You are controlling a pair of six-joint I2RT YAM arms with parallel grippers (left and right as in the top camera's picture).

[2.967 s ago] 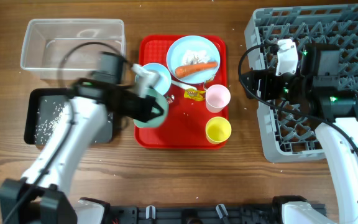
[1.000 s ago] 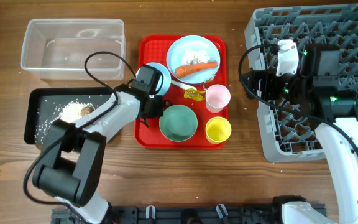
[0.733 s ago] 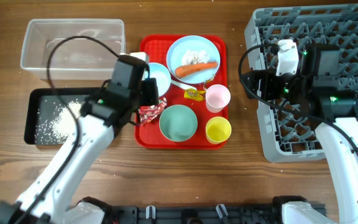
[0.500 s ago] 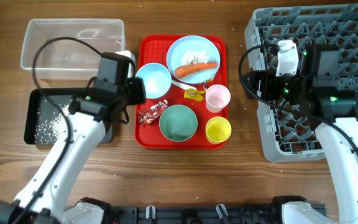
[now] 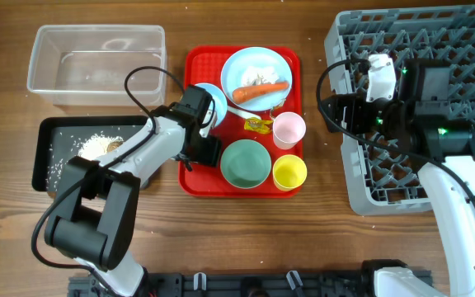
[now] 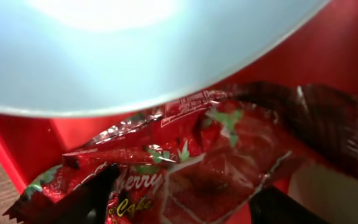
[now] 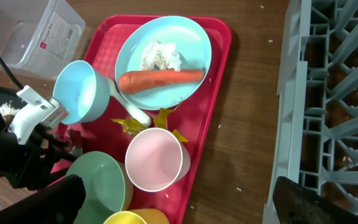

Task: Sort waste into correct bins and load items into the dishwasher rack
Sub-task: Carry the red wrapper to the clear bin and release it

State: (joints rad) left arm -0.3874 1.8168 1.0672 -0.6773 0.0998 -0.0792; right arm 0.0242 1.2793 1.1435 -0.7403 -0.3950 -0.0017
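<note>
My left gripper [image 5: 203, 151] is low over the left side of the red tray [image 5: 196, 188]. In its wrist view the dark fingers [image 6: 89, 199] stand apart, with the crumpled red wrapper [image 6: 229, 143] lying between them and the light blue bowl [image 5: 213, 101] just beyond. The pale blue plate [image 5: 258, 70] carries the carrot [image 5: 261, 91] and a crumpled white tissue. The teal bowl [image 5: 246, 162], pink cup [image 5: 289, 129], yellow cup [image 5: 289, 172], yellow wrapper [image 5: 258, 124] and white spoon [image 7: 129, 112] are on the tray. My right gripper [image 5: 332, 111] hangs open and empty beside the dishwasher rack [image 5: 460, 49].
The black bin [image 5: 48, 161] left of the tray holds rice grains and a brown lump [image 5: 114, 145]. The clear tub [image 5: 97, 58] stands behind it. A strip of bare wood separates the tray from the rack.
My left arm has come down over the tray's left side, onto the red wrapper, jaws now spread. The right arm has not moved.
</note>
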